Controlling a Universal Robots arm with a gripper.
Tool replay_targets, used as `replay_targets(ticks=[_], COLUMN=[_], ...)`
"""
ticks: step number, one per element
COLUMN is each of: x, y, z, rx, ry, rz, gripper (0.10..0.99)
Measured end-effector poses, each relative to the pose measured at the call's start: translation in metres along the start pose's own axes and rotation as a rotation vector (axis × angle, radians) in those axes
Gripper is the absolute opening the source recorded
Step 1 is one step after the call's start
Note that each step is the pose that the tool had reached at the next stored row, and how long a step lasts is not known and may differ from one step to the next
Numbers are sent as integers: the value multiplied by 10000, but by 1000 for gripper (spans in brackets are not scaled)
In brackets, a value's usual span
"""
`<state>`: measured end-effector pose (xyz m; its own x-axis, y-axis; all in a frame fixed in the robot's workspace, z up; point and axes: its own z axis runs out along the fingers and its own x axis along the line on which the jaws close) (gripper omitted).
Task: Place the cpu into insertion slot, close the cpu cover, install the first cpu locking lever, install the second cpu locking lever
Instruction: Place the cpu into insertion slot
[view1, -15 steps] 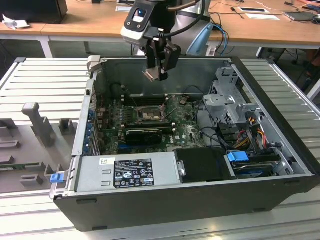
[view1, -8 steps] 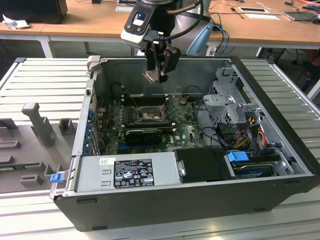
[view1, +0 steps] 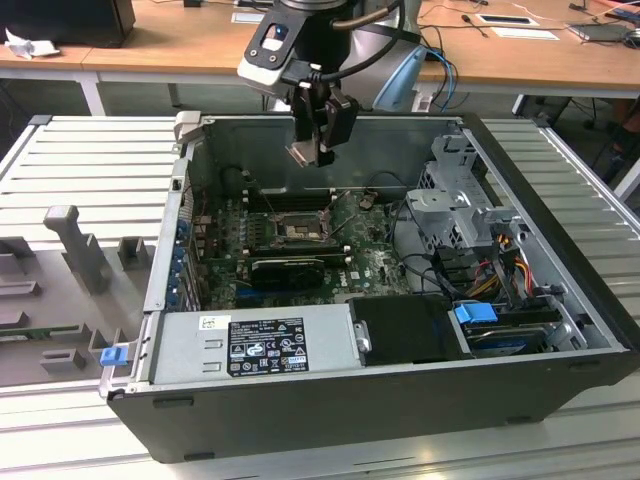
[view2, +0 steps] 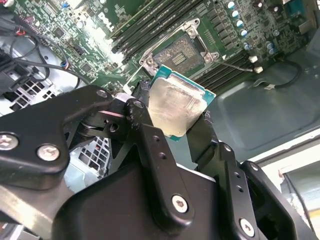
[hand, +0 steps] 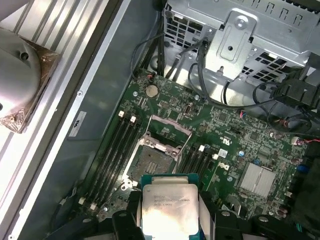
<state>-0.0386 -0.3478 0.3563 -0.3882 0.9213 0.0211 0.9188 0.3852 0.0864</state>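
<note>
Power supply label: you see dense print, none readable.
cpu: you see faint print lines on its top, illegible.
Case-wall sticker: unreadable for you.

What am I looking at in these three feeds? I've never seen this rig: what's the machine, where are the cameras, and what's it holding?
One robot arm works over an opened desktop computer case lying on a ribbed metal table. The exterior view comes from a camera off the arm; both wrist views ride on the arm and look past its black jaws. The jaws are shut on the cpu, a small square chip with a silvery top, held in the air above the green motherboard. The insertion slot on that board is empty, so the chip is not yet placed.
</note>
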Motion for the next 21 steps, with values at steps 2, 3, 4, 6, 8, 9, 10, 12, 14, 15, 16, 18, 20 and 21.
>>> replay_targets(ticks=[2,3,4,6,8,9,10,12,14,15,16,18,20,21], x=[0,0,0,0,0,0,-1,-1,-1,-1,-1,-1,-1,-1], y=[0,0,0,-1,-1,-2,-3,-3,-4,-4,-4,-5,-5,-5], z=[2,3,3,9,16,23,30,37,42,44,47,54,59,60], rx=[-6,-8,-8,-9,-9,-9,-9,-9,-10,-9,-9,-10,-9,-9], ry=[-26,-33,-36,-38,-38,-39,-40,-41,-41,-41,-42,-41,-42,-44], rz=[304,381,414,437,443,447,452,458,465,469,471,477,481,490], gripper=[541,541,541,541,541,541,541,541,541,541,541,541,541,541])
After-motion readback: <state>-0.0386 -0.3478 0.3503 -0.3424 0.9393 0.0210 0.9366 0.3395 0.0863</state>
